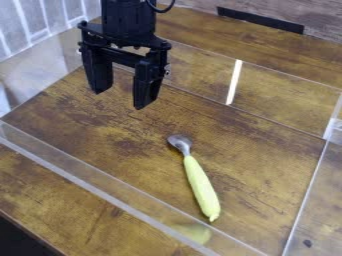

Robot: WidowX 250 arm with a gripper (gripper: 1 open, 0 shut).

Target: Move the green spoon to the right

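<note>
My jaws stand wide apart with nothing between them; my gripper (120, 88) hangs pointing down in the upper left of the frame. The green spoon (195, 176) lies well apart at lower right on the wooden table (80, 130), grey bowl nearest me.
</note>
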